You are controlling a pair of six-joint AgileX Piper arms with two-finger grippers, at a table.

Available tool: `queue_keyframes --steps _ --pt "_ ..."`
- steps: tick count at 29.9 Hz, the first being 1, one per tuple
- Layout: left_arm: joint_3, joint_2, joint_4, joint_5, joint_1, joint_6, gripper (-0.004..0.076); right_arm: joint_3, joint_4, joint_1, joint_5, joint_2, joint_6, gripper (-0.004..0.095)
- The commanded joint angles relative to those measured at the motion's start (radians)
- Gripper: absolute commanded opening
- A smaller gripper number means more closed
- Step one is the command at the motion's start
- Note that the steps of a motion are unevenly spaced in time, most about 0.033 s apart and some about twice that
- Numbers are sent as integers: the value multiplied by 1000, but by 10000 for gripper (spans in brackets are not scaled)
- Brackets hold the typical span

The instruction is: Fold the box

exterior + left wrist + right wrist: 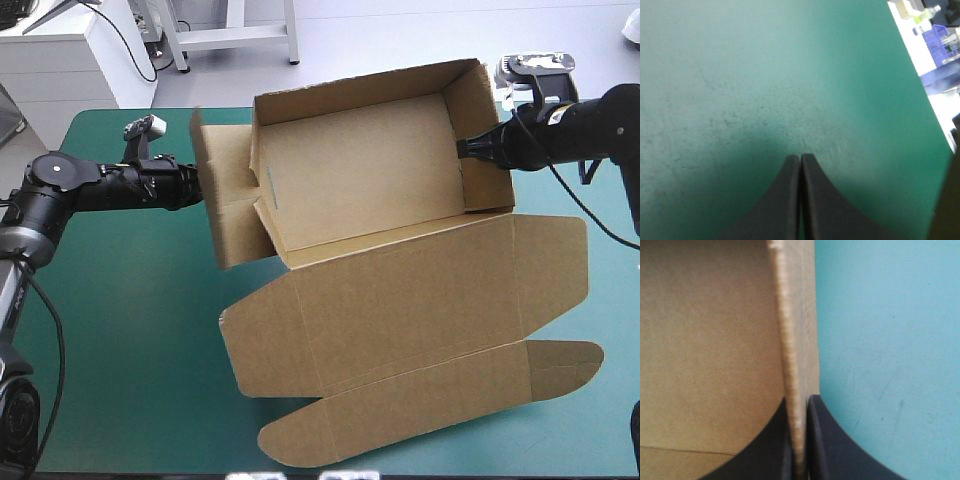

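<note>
We see a table [120,380] with a teal-green cover [765,75], evenly lit, with soft shadows on it. Beyond its far edge lies a pale grey floor [400,35]. At the far left stands a white cabinet [60,65] with a black cable [128,45] trailing beside it, and next to that a white frame [235,38] on legs. In the left wrist view, blue crates [940,40] show past the table's edge.

One brown box [400,290], two pincers (left pincer [800,156], right pincer [799,399]) and one teal-green table [130,360].
</note>
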Motion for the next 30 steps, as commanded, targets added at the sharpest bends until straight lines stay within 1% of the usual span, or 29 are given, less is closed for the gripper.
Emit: queue_keyframes --steps 1,4,6,10,13,15,17,18,20,21,23,25,27,30 --pt "-24 -78 -81 -6 -41 -5 -8 -28 22 -10 -88 -22 11 -6" --pt "-24 -92 -95 23 -66 -5 -8 -28 22 -10 -94 -9 16 -6" --pt "-24 -92 -135 65 -70 2 -8 -28 18 -10 -94 -2 16 -6" --pt "-24 -92 -200 140 -70 93 -8 -28 6 -10 -96 7 16 -6" --pt "-24 -96 -239 155 -70 93 -3 -28 -29 -10 -94 9 16 -6" --pt "-24 -98 -272 160 -70 95 22 -28 -52 -10 -94 9 24 -6" --pt "-24 -98 -303 170 -70 102 78 -28 -76 -10 -92 9 32 -6" --pt "-24 -98 -309 173 -70 105 122 -28 -84 -10 -88 9 32 -6" --pt "-24 -98 -309 177 -70 105 218 -28 -87 -10 -85 9 34 -6" --pt "-24 -98 -309 179 -70 105 292 -28 -87 -10 -85 9 34 -6" --pt "-24 -98 -309 181 -70 105 400 -28 -87 -10 -85 9 34 -6" --pt "-24 -98 -316 198 -70 100 489 -28 -87 -10 -85 9 34 -6" --pt "-24 -96 -331 224 -70 100 521 -28 -87 -10 -85 9 34 -6" --pt "-24 -96 -341 230 -72 100 520 -28 -85 -8 -89 9 35 -6"
